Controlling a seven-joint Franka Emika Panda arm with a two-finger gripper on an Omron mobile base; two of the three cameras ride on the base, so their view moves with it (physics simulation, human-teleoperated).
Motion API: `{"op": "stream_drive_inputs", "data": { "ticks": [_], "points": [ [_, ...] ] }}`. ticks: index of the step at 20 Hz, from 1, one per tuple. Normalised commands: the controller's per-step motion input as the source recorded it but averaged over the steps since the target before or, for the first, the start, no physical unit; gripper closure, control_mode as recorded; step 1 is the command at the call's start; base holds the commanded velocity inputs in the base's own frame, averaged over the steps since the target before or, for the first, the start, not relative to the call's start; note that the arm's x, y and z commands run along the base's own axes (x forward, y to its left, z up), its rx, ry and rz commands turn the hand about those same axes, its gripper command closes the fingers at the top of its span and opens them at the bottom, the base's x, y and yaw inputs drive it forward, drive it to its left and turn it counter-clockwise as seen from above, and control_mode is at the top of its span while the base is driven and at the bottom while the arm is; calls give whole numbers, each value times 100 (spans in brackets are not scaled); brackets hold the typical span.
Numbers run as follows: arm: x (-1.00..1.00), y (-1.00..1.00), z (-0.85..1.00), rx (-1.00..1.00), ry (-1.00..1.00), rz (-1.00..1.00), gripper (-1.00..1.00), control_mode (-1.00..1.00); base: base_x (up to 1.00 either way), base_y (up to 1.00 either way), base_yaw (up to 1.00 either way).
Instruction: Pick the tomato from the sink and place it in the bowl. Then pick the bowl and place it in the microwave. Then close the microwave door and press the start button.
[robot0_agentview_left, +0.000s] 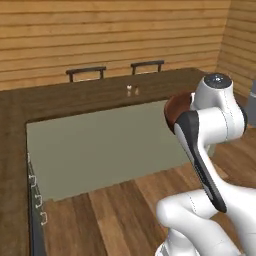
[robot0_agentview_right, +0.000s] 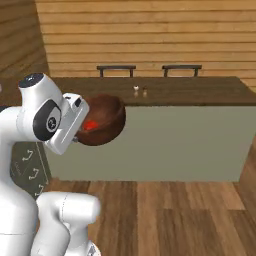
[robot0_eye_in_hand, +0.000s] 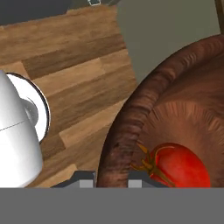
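Note:
The dark reddish-brown bowl (robot0_agentview_right: 107, 122) hangs in the air at about counter height, tipped on its side and held by its rim. The bright red tomato (robot0_eye_in_hand: 179, 166) lies inside it, low against the wall; in the right base view the tomato (robot0_agentview_right: 90, 125) shows as a red patch in the bowl's mouth. My gripper (robot0_eye_in_hand: 111, 183) is shut on the bowl (robot0_eye_in_hand: 183, 100), one finger on each side of the rim. In the left base view the bowl (robot0_agentview_left: 174, 111) peeks out from behind my forearm. The sink, the microwave and its door are out of view.
A long island counter (robot0_agentview_right: 200, 90) with a dark wood top and grey-green sides stands ahead. Two small shakers (robot0_agentview_left: 132, 90) sit on it, and two chairs (robot0_agentview_left: 86, 72) stand behind. Wood floor lies below the bowl. Cabinet handles (robot0_agentview_left: 37, 200) line the left.

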Motion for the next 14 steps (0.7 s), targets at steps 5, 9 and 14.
{"op": "stream_drive_inputs", "data": {
  "ticks": [5, 9, 14],
  "points": [
    [0, 0, 0, 0, 0, 0, 100, 100, 0, -35, -82],
    [0, 0, 0, 0, 0, 0, 100, 100, 11, -34, -75],
    [0, 0, 0, 0, 0, 0, 100, 100, 33, -24, -70]
  ]
}}
